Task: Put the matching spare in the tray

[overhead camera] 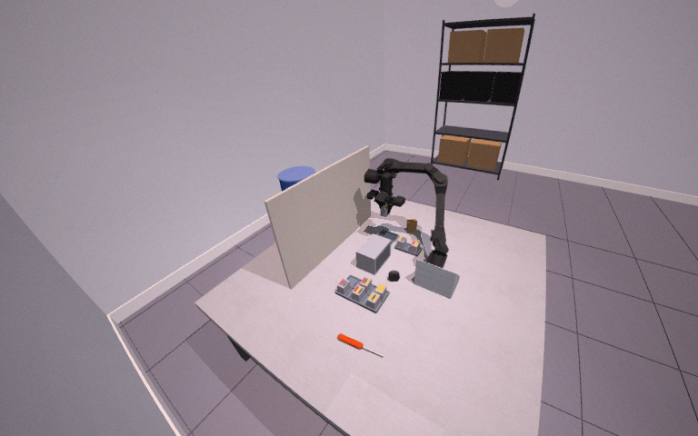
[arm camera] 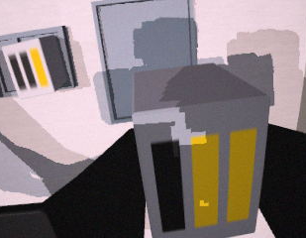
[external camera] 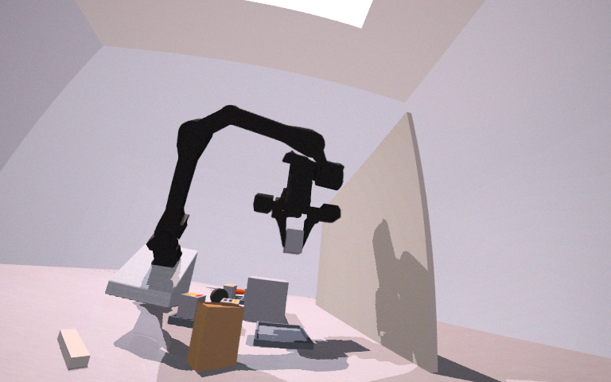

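Note:
My gripper (overhead camera: 383, 210) (external camera: 293, 240) (arm camera: 182, 132) is shut on a grey spare block, held high and upright. In the wrist view the block's face (arm camera: 242, 174) shows one black and two yellow stripes. The shallow grey tray (external camera: 280, 344) (arm camera: 118, 30) lies below; nothing stands in it, and the arm's shadow falls across it. A large grey box (overhead camera: 372, 254) (external camera: 266, 298) stands beside the tray; no code shows on it. A small rack beside the tray holds blocks; one block (arm camera: 29, 69) shows two black stripes and one yellow. A larger rack (overhead camera: 377, 309) holds several striped spares.
A tall beige panel (overhead camera: 320, 221) (external camera: 370, 265) stands close beside the arm. A brown block (overhead camera: 412, 225) (external camera: 216, 338) stands near the tray. A tilted grey slab (overhead camera: 435, 279) (external camera: 141, 278) is by the arm's base. A black knob (overhead camera: 393, 275) and an orange screwdriver (overhead camera: 350, 341) lie farther off.

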Controlling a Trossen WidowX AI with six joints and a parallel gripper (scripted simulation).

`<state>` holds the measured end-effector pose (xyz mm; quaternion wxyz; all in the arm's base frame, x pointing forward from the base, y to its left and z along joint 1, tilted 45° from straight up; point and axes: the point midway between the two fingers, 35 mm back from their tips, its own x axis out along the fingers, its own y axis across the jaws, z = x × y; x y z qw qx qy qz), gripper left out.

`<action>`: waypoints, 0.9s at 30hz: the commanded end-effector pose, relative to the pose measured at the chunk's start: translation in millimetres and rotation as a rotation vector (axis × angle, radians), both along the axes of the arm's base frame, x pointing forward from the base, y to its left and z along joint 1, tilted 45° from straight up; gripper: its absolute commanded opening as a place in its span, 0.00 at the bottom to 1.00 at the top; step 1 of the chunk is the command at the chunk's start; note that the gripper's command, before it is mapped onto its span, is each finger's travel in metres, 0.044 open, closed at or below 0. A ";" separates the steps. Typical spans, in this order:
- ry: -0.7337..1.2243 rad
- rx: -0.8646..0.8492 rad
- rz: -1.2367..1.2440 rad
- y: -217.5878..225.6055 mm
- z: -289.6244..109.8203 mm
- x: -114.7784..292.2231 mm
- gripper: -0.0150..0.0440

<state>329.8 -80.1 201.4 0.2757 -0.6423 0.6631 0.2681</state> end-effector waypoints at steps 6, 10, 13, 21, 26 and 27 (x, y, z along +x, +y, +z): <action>0.020 -0.003 0.007 -4.4 -6.2 -1.1 0.25; 0.020 -0.002 0.007 -6.7 -8.8 -0.4 0.25; 0.020 -0.001 0.007 -8.4 -10.7 0.1 0.25; 0.020 0.000 0.007 -13.1 -15.8 1.3 0.25; 0.019 0.001 0.007 -16.1 -19.0 1.9 0.25; 0.019 0.001 0.007 -16.7 -19.6 2.1 0.25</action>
